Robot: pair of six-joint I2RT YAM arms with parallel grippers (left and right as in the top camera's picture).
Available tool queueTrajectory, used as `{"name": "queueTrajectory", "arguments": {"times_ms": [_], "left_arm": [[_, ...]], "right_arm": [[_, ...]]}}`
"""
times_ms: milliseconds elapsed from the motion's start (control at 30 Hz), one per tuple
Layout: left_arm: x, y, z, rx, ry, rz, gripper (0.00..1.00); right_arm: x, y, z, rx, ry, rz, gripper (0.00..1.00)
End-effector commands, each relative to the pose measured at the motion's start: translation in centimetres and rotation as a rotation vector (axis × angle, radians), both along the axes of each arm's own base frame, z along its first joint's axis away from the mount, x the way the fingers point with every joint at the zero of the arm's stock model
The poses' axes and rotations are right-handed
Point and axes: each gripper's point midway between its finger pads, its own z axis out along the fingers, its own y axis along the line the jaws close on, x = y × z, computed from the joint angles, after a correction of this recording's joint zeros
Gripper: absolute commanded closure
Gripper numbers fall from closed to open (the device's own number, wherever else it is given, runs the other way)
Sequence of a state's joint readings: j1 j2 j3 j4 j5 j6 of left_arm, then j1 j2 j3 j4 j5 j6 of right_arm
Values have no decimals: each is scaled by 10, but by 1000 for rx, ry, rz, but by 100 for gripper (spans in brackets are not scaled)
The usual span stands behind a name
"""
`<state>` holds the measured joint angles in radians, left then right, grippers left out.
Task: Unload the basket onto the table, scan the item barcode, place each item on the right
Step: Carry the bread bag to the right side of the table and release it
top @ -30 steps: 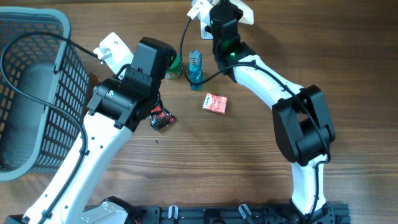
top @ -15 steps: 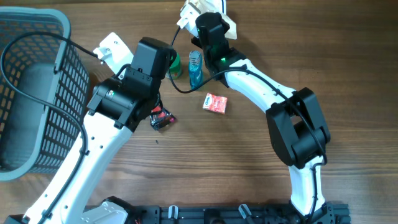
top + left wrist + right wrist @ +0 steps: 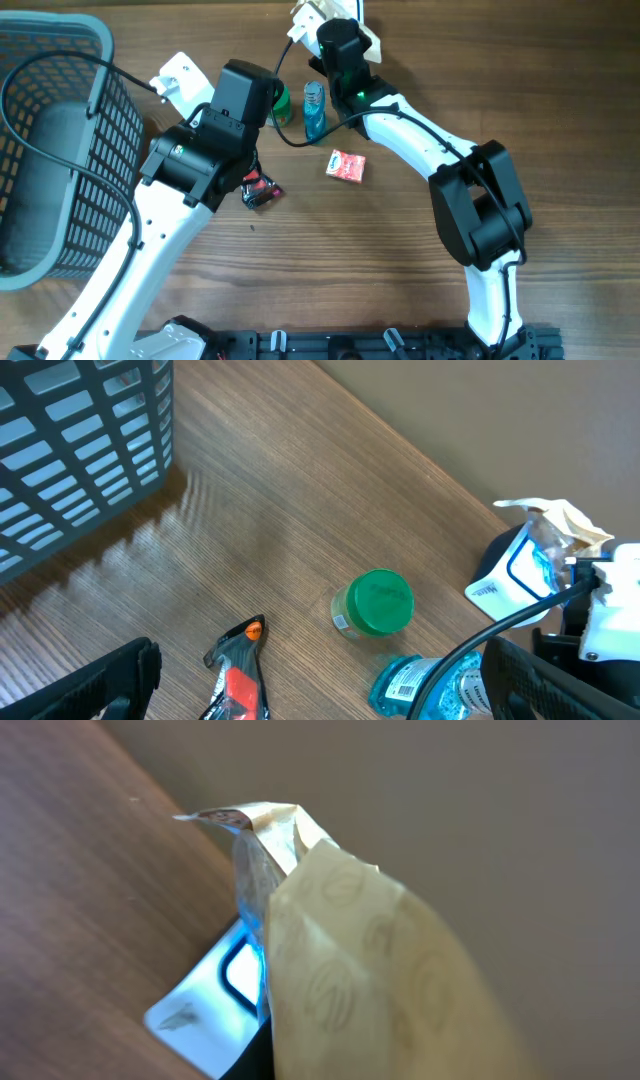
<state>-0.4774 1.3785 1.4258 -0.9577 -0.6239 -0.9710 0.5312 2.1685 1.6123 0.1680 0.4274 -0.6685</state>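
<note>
The item is a white and beige pouch [image 3: 306, 17], held up at the table's far edge. My right gripper [image 3: 336, 14] is shut on it. In the right wrist view the pouch [image 3: 380, 960] fills the lower middle of the frame and hides the fingers. In the left wrist view the pouch [image 3: 535, 550] shows at the right. My left gripper [image 3: 320, 665] hangs open over the table with nothing between its fingers [image 3: 105, 680]. No barcode on the pouch shows.
Below the left gripper lie a black and red packet [image 3: 238, 682], a green-lidded jar [image 3: 380, 602] and a blue bottle [image 3: 415, 685] with a barcode label. A small red box [image 3: 346, 165] lies mid-table. A grey basket [image 3: 60, 150] stands at the left.
My right gripper has carried the pouch a little to the left along the far edge and turned it. The left arm has not moved.
</note>
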Motion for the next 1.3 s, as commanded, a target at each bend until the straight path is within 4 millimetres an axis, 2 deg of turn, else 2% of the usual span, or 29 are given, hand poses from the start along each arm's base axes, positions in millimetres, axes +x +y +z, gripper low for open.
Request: {"name": "queueTrajectory", "arguments": {"times_ms": [0, 67, 167, 233, 300, 367, 400, 467, 533, 600, 667, 733, 933, 1067, 1133, 1267], "left_arm": [[2, 2, -1, 20, -2, 14, 0], [2, 2, -1, 20, -2, 14, 0], [2, 2, -1, 20, -1, 14, 0], [2, 2, -1, 20, -2, 14, 0], [2, 2, -1, 20, -1, 14, 0], [2, 2, -1, 20, -1, 14, 0], [2, 2, -1, 20, -1, 14, 0], [2, 2, -2, 20, 0, 14, 0], [1, 2, -2, 21, 5, 13, 0], [1, 1, -3, 17, 7, 9, 0], [1, -1, -4, 5, 14, -2, 0], [0, -3, -5, -3, 18, -8, 0], [0, -3, -5, -4, 18, -9, 0], [0, -3, -5, -4, 18, -9, 0], [0, -3, -5, -3, 18, -8, 0], [0, -3, -5, -3, 18, -8, 0]], "right_arm": [[6, -17, 26, -31, -74, -78, 95], [2, -22, 55, -7, -119, -92, 95], [-9, -37, 118, 25, -222, -140, 95], [-26, -61, 169, 63, -303, -231, 95], [-45, -89, 210, 105, -367, -340, 95], [-67, -121, 239, 171, -400, -459, 95], [-81, -140, 244, 215, -375, -511, 95], [-100, -165, 239, 278, -305, -572, 96], [-127, -198, 219, 393, -200, -680, 96], [-154, -225, 181, 519, -16, -770, 95], [-168, -251, 151, 598, 99, -883, 95], [-172, -270, 136, 639, 146, -954, 95], [-173, -332, 112, 790, 152, -1159, 95], [-162, -355, 86, 836, 183, -1233, 95], [-161, -355, 77, 802, 216, -1232, 95], [-159, -348, 73, 823, 252, -1207, 95]]}}
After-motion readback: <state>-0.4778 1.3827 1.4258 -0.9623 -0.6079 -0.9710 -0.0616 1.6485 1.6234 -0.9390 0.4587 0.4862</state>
